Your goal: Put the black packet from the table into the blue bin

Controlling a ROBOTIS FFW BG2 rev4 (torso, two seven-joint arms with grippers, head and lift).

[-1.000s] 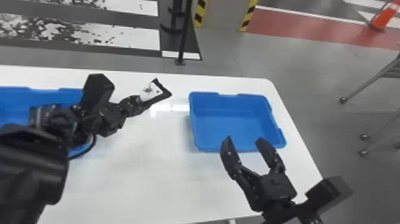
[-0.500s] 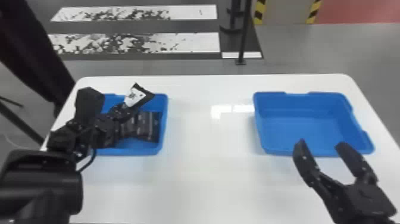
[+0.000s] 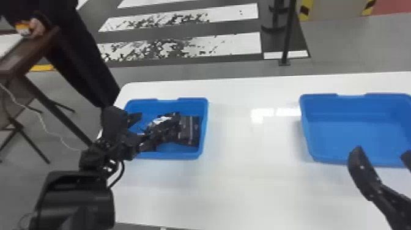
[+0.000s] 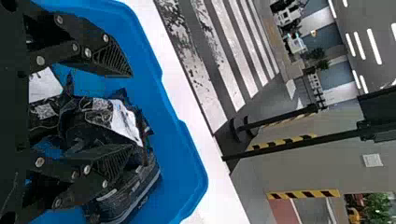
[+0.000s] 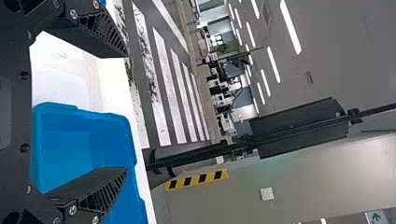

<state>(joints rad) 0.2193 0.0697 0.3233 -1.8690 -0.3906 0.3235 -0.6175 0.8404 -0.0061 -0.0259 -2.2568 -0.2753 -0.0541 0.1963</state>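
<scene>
Fingers (image 4: 110,57) of left gripper (image 3: 148,131) apart, ridged inner faces, reaching into left blue bin (image 3: 195,100). Right gripper (image 3: 380,153) parked near side of right blue bin (image 3: 361,134), its fingers apart too. Black packet (image 4: 100,112): crinkled, shiny film, white label, in left bin against other dark packets (image 3: 190,131); one has pale stripes. Bins smooth, rounded corners, notched rims. Blue floor shows beside the packets. Table (image 3: 244,183) white, glossy, rounded far corner just beyond left bin; broad tabletop strip between bins and in front.
</scene>
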